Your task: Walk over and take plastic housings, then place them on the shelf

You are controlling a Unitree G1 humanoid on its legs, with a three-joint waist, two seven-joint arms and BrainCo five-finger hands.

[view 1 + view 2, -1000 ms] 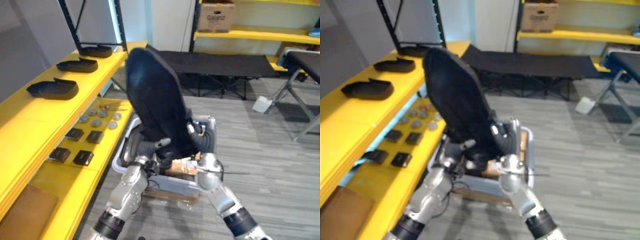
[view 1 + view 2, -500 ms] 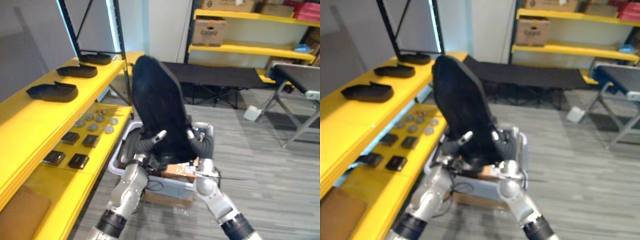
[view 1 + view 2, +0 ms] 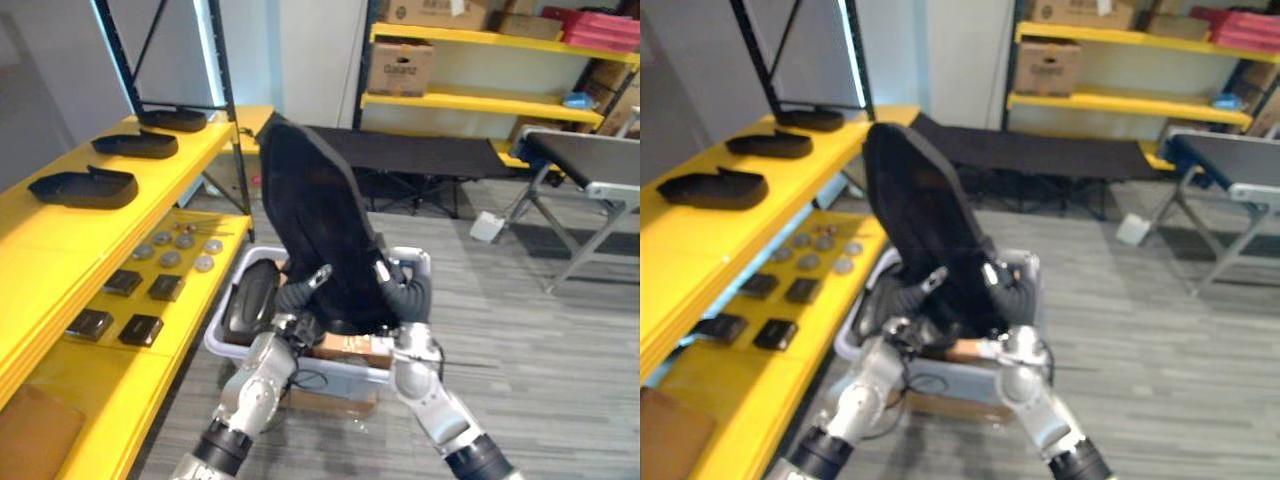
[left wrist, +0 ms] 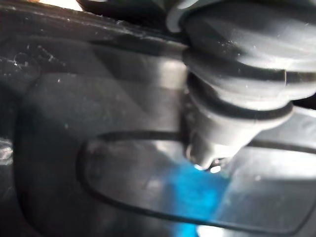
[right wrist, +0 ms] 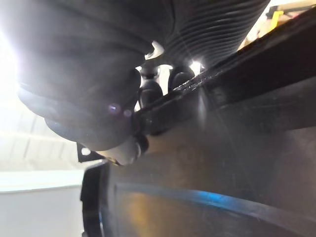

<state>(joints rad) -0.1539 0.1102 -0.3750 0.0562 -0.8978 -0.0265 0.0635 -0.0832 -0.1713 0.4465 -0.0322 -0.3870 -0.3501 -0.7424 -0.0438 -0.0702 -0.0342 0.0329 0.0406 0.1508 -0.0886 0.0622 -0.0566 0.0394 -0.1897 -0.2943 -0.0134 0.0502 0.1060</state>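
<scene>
Three black housings (image 3: 82, 187) are set in a row, well apart, on the upper board of the yellow shelf (image 3: 40, 260). On its lower board (image 3: 195, 320), round discs (image 3: 181, 250), small black blocks (image 3: 126, 283) and a brown board (image 3: 30, 445) are laid.

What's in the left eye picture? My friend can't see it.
The left hand and right hand hold a big black housing upright above a grey bin on the floor. Three more housings lie on a yellow shelf to the left.
</scene>
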